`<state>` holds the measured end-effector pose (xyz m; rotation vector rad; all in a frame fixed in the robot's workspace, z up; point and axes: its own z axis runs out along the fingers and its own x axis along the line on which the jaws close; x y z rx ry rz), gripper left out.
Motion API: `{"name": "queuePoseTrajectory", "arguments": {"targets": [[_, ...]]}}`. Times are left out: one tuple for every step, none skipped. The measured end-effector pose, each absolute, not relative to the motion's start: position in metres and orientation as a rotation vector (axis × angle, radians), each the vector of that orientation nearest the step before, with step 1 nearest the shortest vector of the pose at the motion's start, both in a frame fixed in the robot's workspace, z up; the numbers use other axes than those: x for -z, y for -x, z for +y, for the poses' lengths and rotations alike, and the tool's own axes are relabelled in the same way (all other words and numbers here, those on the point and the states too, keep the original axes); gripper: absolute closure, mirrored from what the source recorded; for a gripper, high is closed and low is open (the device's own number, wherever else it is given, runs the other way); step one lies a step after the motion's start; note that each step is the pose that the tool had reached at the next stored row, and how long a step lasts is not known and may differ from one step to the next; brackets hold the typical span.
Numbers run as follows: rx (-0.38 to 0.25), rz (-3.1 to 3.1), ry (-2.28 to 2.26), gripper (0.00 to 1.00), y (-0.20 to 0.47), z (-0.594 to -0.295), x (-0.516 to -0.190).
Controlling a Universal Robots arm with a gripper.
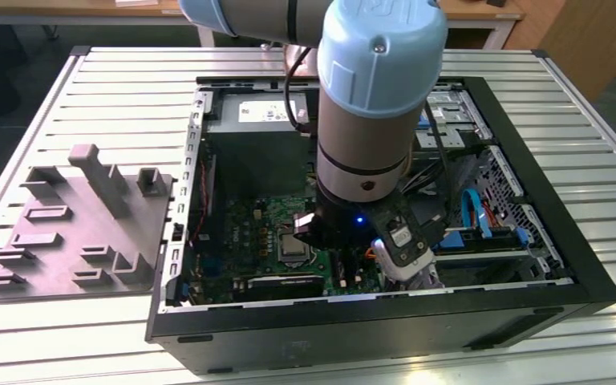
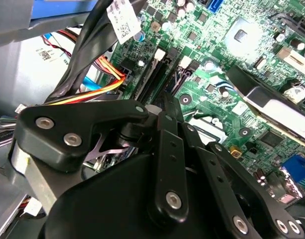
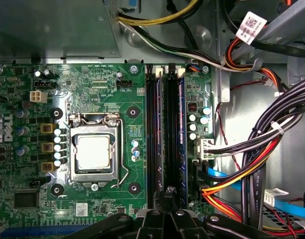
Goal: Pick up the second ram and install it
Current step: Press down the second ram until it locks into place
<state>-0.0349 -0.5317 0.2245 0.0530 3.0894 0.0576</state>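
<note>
Seating appears to be the step in hand. The black linkage gripper (image 3: pixel 167 191) stands low inside the open black steel computer case (image 1: pixel 372 321). Its jaws are drawn narrow, with the tips meeting over the near end of the long black plastic memory slots (image 3: pixel 151 134).

The second ram (image 3: pixel 170 134), a long, narrow dark circuit-board strip, appears to stand on edge in the slot line directly under the jaws. It is hard to separate from the slot walls, and the tips do not pinch its edge; whether they bear on it cannot be told.

Recommended practice:
- Keep the strip upright and parallel to the slot; a tilted board is likely to bind.
- Apply pressure straight down, along the slot line.
- Keep clear of the bundled black, orange and blue cables (image 3: pixel 252 164), which run just beside the slot bank.
- Avoid the square metal-framed processor socket (image 3: pixel 92 152) on the other side of the slots.

Containers:
- The case holds the green motherboard (image 3: pixel 92 89), a grey box-shaped power supply (image 1: pixel 254 112) and the cable bundles.
- The grey plastic tray with upright blocks (image 1: pixel 73 233) rests on the slatted metal counter (image 1: pixel 126 88), just beside the case on the exterior view's left. No circuit strip is visible in it.
</note>
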Motion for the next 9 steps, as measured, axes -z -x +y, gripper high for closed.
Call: {"name": "queuePoseTrajectory", "arguments": {"targets": [[-0.058,3.089,-0.053,0.90,0.0349,-0.5316,-0.2236],[-0.058,3.089,-0.053,0.90,0.0349,-0.5316,-0.2225],[-0.058,3.089,-0.053,0.90,0.0349,-0.5317,-0.2217],[-0.057,3.089,-0.053,0.90,0.0350,-0.5317,-0.2216],[-0.057,3.089,-0.053,0.90,0.0350,-0.5317,-0.2216],[-0.058,3.089,-0.053,0.90,0.0349,-0.5317,-0.2215],[-0.058,3.089,-0.053,0.90,0.0349,-0.5317,-0.2214],[-0.058,3.089,-0.053,0.90,0.0349,-0.5316,-0.2210],[-0.058,3.089,-0.053,0.90,0.0349,-0.5317,-0.2202]]}}
